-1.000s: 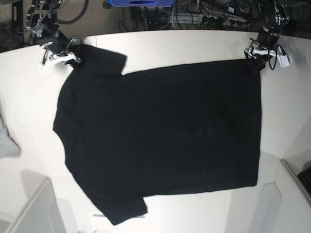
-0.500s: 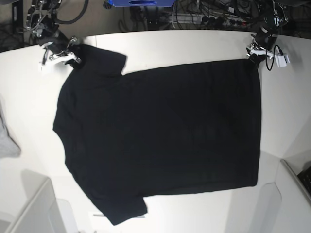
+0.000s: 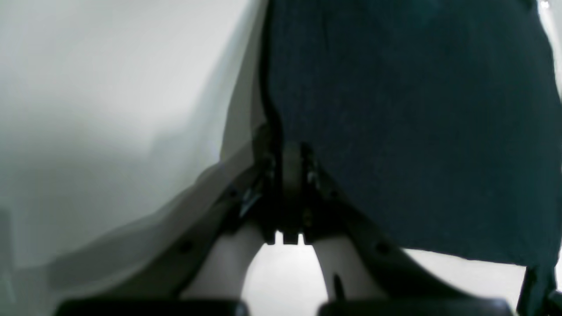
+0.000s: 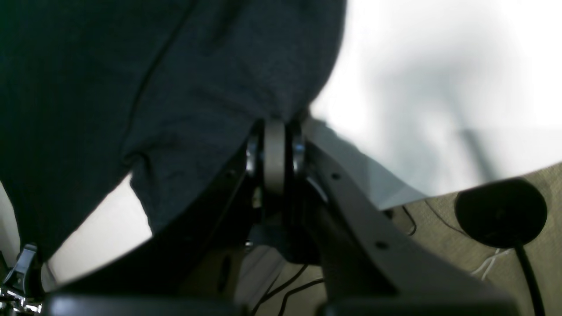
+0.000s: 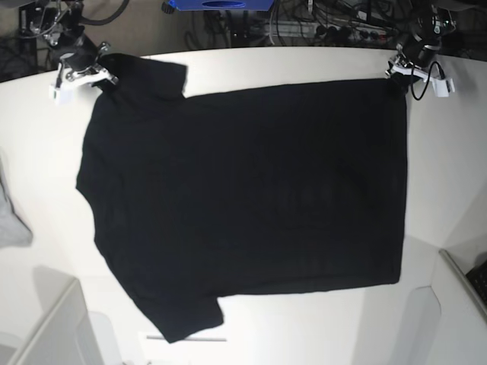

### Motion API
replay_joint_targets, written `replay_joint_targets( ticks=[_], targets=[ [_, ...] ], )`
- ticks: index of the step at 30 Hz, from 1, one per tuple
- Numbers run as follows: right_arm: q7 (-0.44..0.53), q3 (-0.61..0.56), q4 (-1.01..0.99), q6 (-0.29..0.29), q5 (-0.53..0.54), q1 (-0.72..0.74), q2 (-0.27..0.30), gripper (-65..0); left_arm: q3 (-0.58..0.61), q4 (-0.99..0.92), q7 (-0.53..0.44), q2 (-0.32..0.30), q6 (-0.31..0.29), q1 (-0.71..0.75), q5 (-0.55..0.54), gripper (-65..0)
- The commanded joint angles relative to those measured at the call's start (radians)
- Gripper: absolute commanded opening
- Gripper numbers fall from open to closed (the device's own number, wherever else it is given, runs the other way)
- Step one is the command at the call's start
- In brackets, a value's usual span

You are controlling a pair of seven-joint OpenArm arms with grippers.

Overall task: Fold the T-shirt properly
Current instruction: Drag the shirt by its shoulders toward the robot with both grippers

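Note:
The T-shirt (image 5: 251,190) lies spread on the white table (image 5: 441,167), plain black side up, collar end to the left and hem to the right. At its far right corner my left gripper (image 5: 397,74) is shut on the hem; in the left wrist view the black cloth (image 3: 417,123) runs up from between the closed fingertips of the gripper (image 3: 285,151). At the far left, my right gripper (image 5: 103,70) is shut on the shoulder edge, and the right wrist view shows the cloth (image 4: 145,87) pinched at the tips of the gripper (image 4: 274,127).
A light grey cloth (image 5: 11,220) lies at the left edge. A white bin (image 5: 53,327) stands at the front left and a box edge (image 5: 456,296) at the front right. Cables and a blue object (image 5: 217,4) sit behind the table.
My left gripper has closed on the hem corner. Both grippers have drawn back toward the table's far edge, and the whole shirt has shifted that way with them.

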Motion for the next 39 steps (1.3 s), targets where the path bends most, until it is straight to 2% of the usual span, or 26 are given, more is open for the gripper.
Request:
replay_joint_targets(
  ticks=[1,10,13,19,24,39],
  targets=[
    [0.006,0.004,0.022,0.006,0.009,-0.016,0.007,-65.0,-0.007,0.033,-0.009,-0.010,-0.009,0.018,-0.008,-65.0],
    [0.012,0.003,0.091,0.006,0.014,-0.103,0.004,-65.0,-0.007,0.083,-0.011,-0.010,-0.009,0.100,-0.008,-65.0],
    [0.012,0.006,0.131,0.006,0.011,-0.128,-0.019,-65.0,-0.007,0.082,-0.012,-0.010,-0.009,0.114,-0.007,-65.0],
    [0.009,0.004,0.145,0.006,0.014,-0.152,-0.021,-65.0,-0.007,0.149,-0.014,0.006,-0.013,0.152,0.147,-65.0],
    [0.012,0.001,0.176,0.006,0.012,-0.180,-0.022,-65.0,-0.009,0.188,-0.014,0.020,-0.013,0.166,0.159,-65.0],
    [0.003,0.004,0.225,0.006,0.012,-0.074,-0.013,-65.0,-0.009,0.336,-0.005,0.026,-0.009,0.160,0.153,-65.0]
  ],
)
